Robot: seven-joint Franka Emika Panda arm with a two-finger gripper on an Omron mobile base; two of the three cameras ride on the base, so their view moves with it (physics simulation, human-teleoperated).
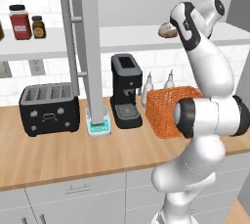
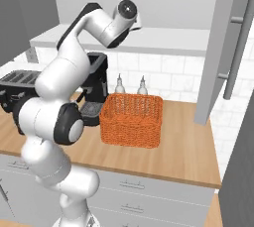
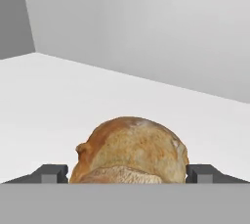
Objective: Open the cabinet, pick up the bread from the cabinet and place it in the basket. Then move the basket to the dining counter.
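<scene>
One bread (image 3: 131, 150) on cabinet (image 1: 90, 47) shelf | basket (image 2: 132, 119) holds nothing visible

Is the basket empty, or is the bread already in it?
Empty. The basket shows only bare weave inside; the bread sits on the cabinet shelf.

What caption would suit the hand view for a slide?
Open tool straddling the bread on the white cabinet shelf, fingertips either side.

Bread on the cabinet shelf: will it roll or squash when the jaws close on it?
The bread is rounded, so a nudge may rock it. Its crust looks firm but probably dents under a hard squeeze. The open gripper straddles it evenly, so sideways slip seems unlikely.
</scene>
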